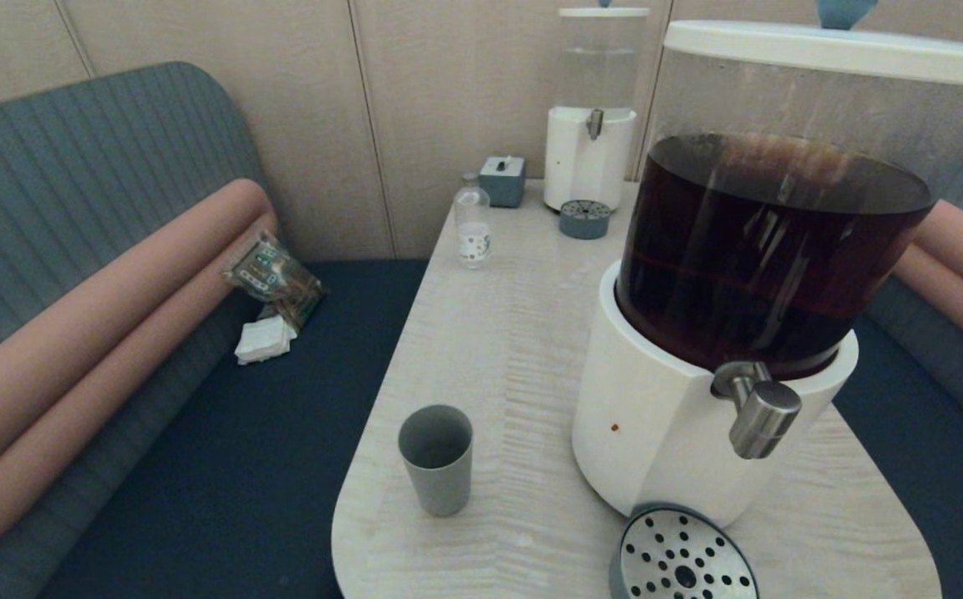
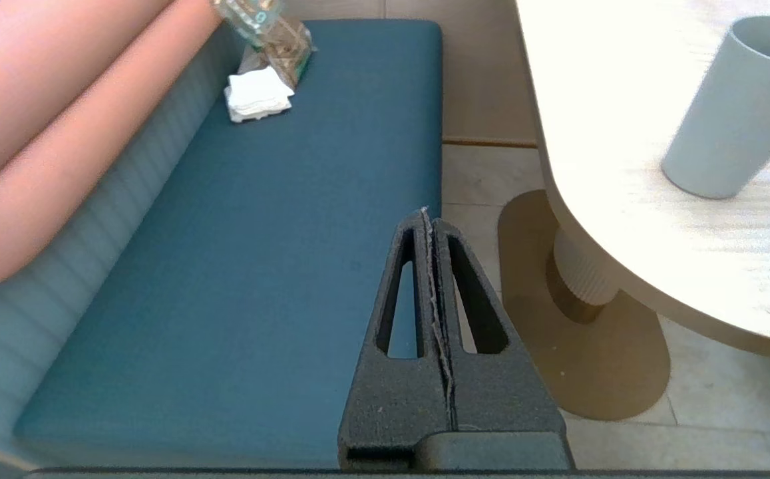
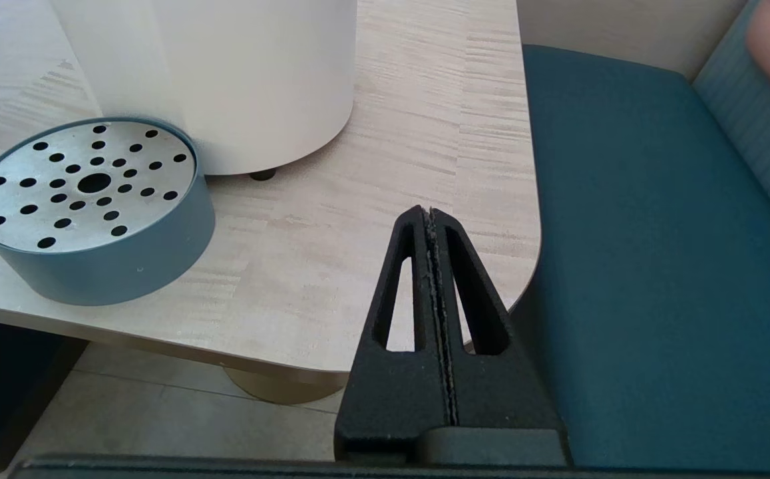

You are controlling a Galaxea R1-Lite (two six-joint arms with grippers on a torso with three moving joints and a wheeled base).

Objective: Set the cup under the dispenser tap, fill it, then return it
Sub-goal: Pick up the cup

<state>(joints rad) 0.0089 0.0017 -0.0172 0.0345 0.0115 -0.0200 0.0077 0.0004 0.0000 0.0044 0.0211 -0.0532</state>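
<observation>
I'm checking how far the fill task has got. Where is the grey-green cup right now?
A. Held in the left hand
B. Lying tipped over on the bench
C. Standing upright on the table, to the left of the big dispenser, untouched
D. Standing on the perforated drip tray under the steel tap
C. The cup stands upright on the table, left of the dispenser tap; the drip tray is bare, and the left hand is shut, off the table.

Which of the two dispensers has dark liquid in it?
The large near dispenser, its tank full of dark brown liquid; the small far dispenser holds clear liquid.
</observation>
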